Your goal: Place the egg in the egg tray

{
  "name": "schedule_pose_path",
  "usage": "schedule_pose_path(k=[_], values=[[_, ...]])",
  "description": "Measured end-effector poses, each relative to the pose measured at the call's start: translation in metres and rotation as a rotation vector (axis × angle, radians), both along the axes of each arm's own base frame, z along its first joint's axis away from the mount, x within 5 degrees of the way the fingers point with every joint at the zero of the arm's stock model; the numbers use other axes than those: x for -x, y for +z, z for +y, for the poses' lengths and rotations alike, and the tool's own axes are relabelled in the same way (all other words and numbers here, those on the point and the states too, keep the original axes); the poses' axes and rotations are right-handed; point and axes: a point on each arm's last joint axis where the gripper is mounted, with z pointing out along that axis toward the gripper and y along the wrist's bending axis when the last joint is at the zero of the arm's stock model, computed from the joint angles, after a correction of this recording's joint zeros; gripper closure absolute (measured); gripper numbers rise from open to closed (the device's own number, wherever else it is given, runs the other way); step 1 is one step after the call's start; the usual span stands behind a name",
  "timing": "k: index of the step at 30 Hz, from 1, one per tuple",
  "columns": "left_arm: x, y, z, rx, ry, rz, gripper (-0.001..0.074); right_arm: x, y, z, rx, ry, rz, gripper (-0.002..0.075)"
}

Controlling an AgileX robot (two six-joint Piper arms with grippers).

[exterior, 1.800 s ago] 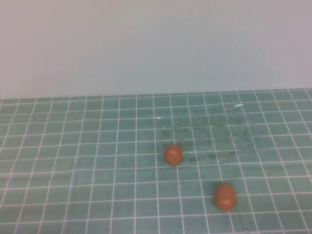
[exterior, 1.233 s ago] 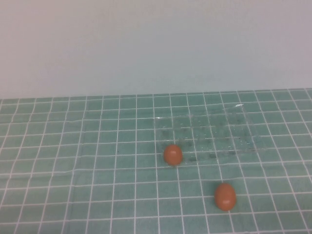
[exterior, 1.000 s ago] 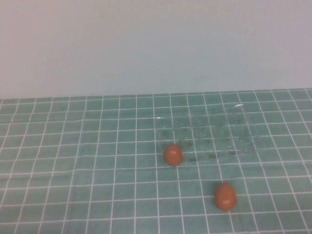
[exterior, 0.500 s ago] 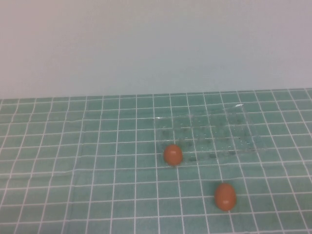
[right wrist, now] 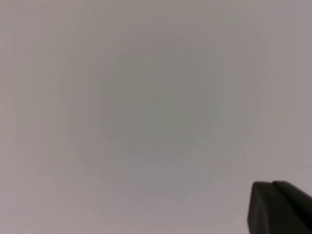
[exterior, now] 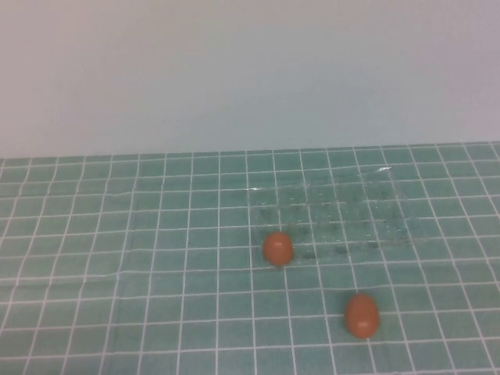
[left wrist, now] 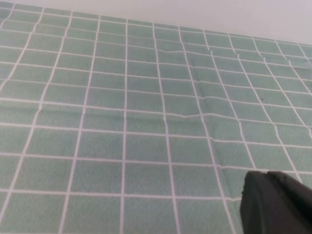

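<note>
Two orange-brown eggs show in the high view. One egg (exterior: 277,248) sits at the near left corner of the clear egg tray (exterior: 367,207); I cannot tell whether it rests in a cup. The other egg (exterior: 361,314) lies on the green tiled cloth in front of the tray, apart from it. Neither arm shows in the high view. My left gripper (left wrist: 270,175) appears as dark, closed fingertips over bare cloth, with no egg near it. My right gripper (right wrist: 273,184) appears as dark, closed fingertips against a plain grey wall. Both hold nothing.
The green cloth with a white grid (exterior: 117,258) covers the table up to a plain pale wall (exterior: 234,70) at the back. A crease runs across the cloth in the left wrist view (left wrist: 195,114).
</note>
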Motion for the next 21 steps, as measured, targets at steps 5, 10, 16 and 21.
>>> schedule_pose_path(k=[5, 10, 16, 21], values=[[0.0, 0.0, 0.0, 0.0, 0.0, 0.0, 0.0736, -0.011, 0.027, 0.006, 0.169, -0.005, 0.225, 0.0727], [0.0, 0.0, 0.0, 0.0, 0.0, 0.0, 0.0736, -0.044, 0.032, 0.013, 0.247, 0.075, 0.487, 0.0727], [0.0, 0.0, 0.0, 0.0, 0.0, 0.0, 0.0736, -0.073, 0.017, 0.019, 0.142, 0.175, 0.697, 0.0727], [0.0, 0.0, 0.0, 0.0, 0.0, 0.0, 0.0736, -0.089, 0.011, 0.033, 0.181, 0.338, 0.945, 0.0727]])
